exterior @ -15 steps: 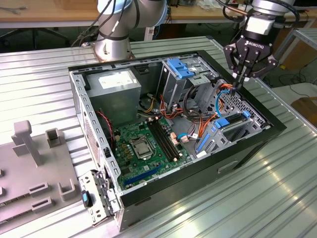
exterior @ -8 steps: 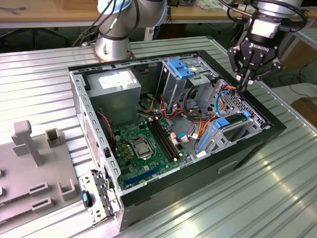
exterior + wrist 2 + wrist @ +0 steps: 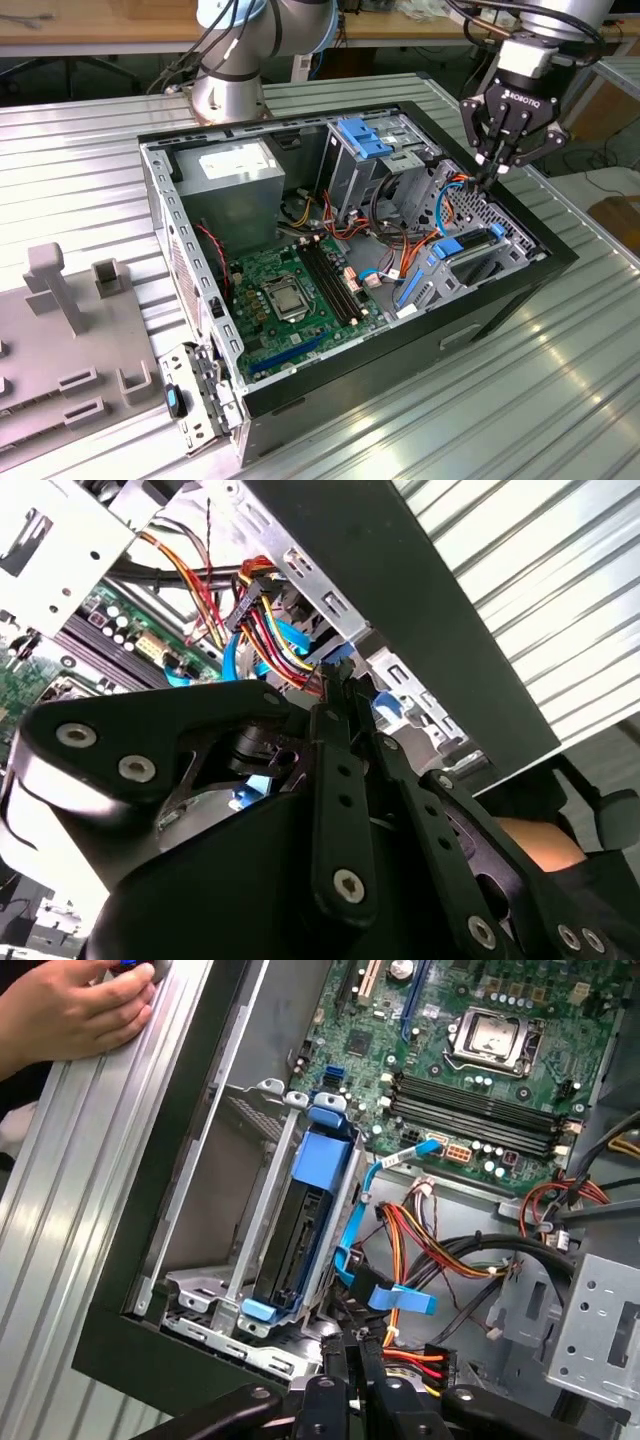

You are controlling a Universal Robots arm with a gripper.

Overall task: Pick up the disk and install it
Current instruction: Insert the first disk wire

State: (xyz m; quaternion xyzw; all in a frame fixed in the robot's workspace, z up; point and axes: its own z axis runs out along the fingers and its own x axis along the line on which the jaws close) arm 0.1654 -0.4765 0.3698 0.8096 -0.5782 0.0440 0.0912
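Note:
The disk [image 3: 303, 1228] stands on edge inside the metal drive cage [image 3: 262, 1175] at the side of the open computer case, with blue rails along it and its dark side facing up. In the exterior view the disk [image 3: 472, 260] lies in that cage near the case's right wall. My gripper [image 3: 497, 170] hangs just above the case's far right corner, beyond the disk's end, with its fingers nearly closed. In both wrist views the gripper [image 3: 350, 1352] [image 3: 335, 692] has its tips beside a bundle of red, yellow and black wires [image 3: 262, 620]. Something thin is held between the fingers.
The motherboard [image 3: 290, 290] fills the case floor. A grey power-supply box [image 3: 238, 170] sits at the back, beside another cage with a blue latch [image 3: 365, 140]. A blue flat cable [image 3: 385, 1295] runs beside the disk. A person's hand [image 3: 70, 1010] rests on the ribbed table [image 3: 520, 380]. A grey fixture [image 3: 70, 340] lies at the exterior view's left.

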